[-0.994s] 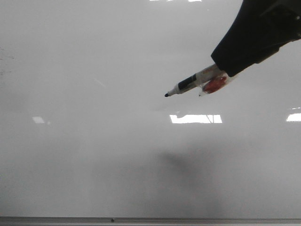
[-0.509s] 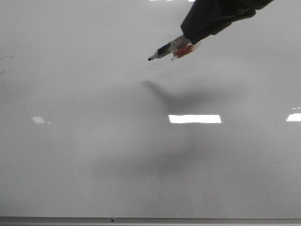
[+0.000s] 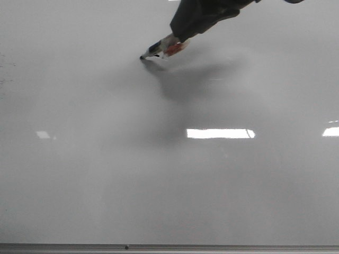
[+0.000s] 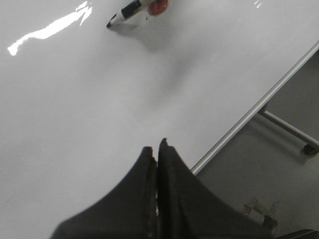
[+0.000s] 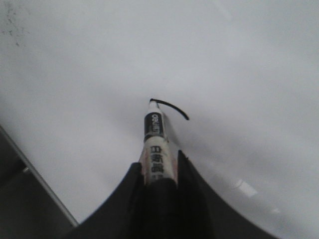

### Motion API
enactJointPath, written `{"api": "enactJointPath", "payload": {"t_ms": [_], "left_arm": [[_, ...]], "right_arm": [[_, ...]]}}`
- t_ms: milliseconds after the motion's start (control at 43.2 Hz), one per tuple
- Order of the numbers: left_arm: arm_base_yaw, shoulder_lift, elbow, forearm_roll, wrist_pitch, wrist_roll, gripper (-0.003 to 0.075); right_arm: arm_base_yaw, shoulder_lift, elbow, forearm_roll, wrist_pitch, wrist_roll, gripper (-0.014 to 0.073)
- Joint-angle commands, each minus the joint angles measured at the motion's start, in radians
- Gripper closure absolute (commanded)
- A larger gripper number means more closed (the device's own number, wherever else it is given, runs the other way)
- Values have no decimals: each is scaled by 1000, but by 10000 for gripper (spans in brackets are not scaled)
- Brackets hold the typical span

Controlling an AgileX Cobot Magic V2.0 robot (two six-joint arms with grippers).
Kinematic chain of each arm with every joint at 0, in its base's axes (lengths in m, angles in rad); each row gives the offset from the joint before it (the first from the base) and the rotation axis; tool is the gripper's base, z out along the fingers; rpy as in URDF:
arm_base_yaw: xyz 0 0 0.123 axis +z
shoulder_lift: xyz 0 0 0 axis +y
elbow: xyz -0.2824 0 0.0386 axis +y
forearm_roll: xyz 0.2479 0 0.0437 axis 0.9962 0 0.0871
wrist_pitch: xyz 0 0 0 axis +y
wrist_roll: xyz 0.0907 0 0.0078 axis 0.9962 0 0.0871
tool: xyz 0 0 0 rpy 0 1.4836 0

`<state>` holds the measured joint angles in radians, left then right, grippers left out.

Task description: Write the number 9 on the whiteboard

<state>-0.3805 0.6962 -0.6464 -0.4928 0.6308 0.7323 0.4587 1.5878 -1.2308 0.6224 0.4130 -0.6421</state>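
Note:
The whiteboard is a glossy pale grey board that fills the front view, with a thin metal bottom edge. My right gripper is shut on a black-and-white marker; the marker tip touches the board at the upper middle. In the right wrist view the marker sits between the jaws of my right gripper, and a short curved black stroke runs from its tip, the only part of the number 9 that shows. My left gripper is shut and empty over the board near its edge. The marker also shows in the left wrist view.
Bright rectangular light reflections lie on the board. The board's metal edge shows in the left wrist view, with grey floor and a stand leg beyond it. Faint dark smudges mark the board's left side.
My right gripper has carried the marker up and to the left, from mid-air to the board; the tip now touches and a short black stroke has appeared.

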Motion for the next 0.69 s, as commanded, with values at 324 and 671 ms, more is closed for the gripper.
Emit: {"api": "enactJointPath", "payload": {"t_ms": [324, 671], "left_arm": [[1, 1, -29, -31, -58, -3, 739], [1, 1, -29, -31, -58, -3, 739]], "right_arm": [[-61, 17, -28, 7, 86, 3, 652], [-108, -63, -31, 7, 12, 6, 652]]}}
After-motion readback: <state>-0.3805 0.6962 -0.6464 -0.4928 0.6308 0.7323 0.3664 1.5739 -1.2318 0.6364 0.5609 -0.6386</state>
